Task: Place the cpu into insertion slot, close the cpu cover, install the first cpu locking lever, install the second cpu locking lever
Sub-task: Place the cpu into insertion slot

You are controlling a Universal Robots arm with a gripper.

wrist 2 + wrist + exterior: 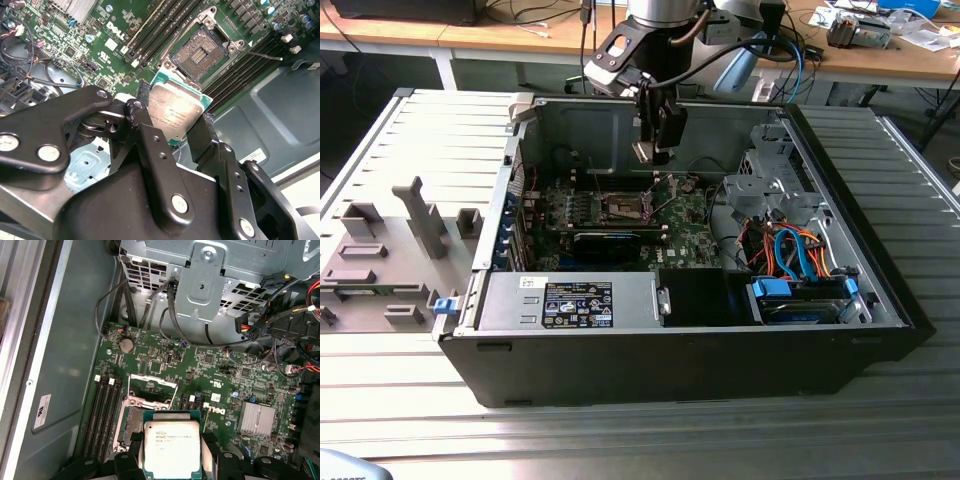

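gripper: clamped on cpu by opposite edges | cpu: held above motherboard, apart from open socket

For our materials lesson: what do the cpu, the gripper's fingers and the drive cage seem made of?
The cpu: silvery-grey metal top with a dull sheen; green rim suggests circuit board.
The fingers: matte black, coated metal or hard plastic, hard to tell; bright screws.
The drive cage: bare sheet metal, probably steel; pale grey, punched holes, folded edges.
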